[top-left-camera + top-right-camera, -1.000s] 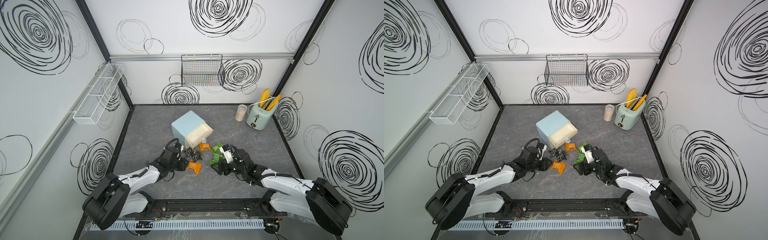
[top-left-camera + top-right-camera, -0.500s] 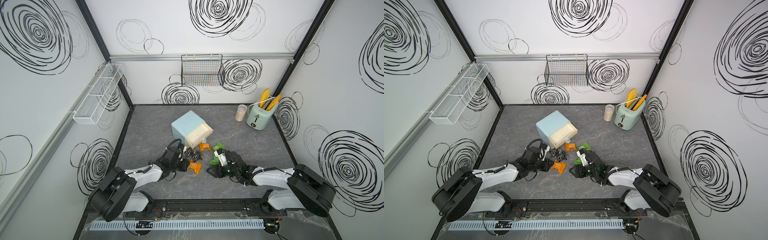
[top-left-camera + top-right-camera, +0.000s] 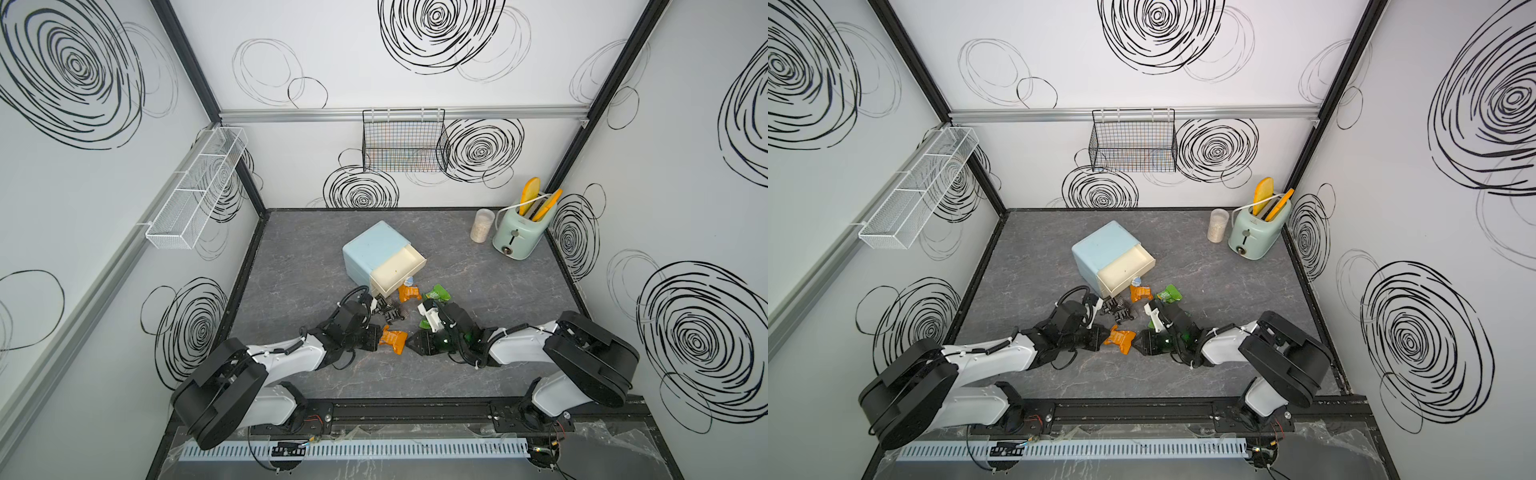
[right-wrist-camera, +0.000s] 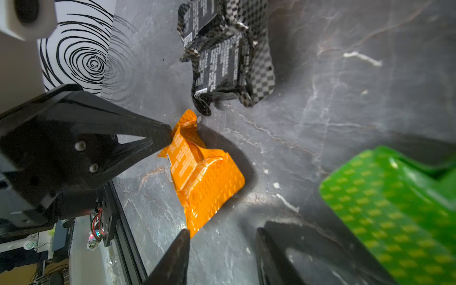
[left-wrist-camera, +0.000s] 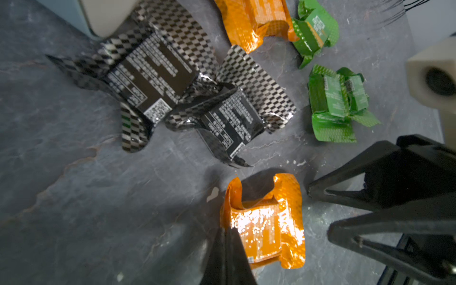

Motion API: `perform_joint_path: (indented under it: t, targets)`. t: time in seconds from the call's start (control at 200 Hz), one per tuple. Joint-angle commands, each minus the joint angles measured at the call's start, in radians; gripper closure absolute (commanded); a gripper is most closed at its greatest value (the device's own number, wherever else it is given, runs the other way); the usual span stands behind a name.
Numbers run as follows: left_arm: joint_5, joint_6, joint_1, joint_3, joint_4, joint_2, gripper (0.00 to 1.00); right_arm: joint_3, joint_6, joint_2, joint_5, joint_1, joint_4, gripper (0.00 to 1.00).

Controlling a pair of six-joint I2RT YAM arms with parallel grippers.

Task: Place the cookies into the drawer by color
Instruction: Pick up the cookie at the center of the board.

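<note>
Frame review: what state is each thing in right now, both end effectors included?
Left end effector: shut on the near orange packet at its edge.
Right end effector: open, nothing between the jaws.
Top drawer: pulled out, nothing visible inside.
Black packets: two, touching, lying on the table.
Far orange packet: lying beside that drawer.
Green packets: loose on the table.
Toaster: upright, yellow slices sticking out.

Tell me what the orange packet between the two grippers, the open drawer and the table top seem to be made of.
The orange packet: thin metallised foil, glossy; it crinkles and glares. The drawer: probably plastic, cream, matte, with smooth rounded edges. The table top: dark grey with pale veins like stone, maybe a printed laminate.
</note>
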Motion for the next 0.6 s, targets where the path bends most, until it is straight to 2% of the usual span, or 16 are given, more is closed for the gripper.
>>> perform_joint_path:
  t: [0.0,0.21,0.595]
  targets:
    - [-0.055,-0.063,-0.02,-0.022,-0.038,-0.028,0.95,0.031,0.05,0.033,0.0,0.019,0.033,0.57]
    - [-0.114,-0.11,-0.032,-0.047,-0.049,-0.067,0.95,0.036,0.109,0.088,0.006,0.04,0.07,0.64]
    - [-0.102,-0.118,-0.048,-0.055,-0.032,-0.07,0.95,0.045,0.138,0.136,-0.014,0.063,0.138,0.67]
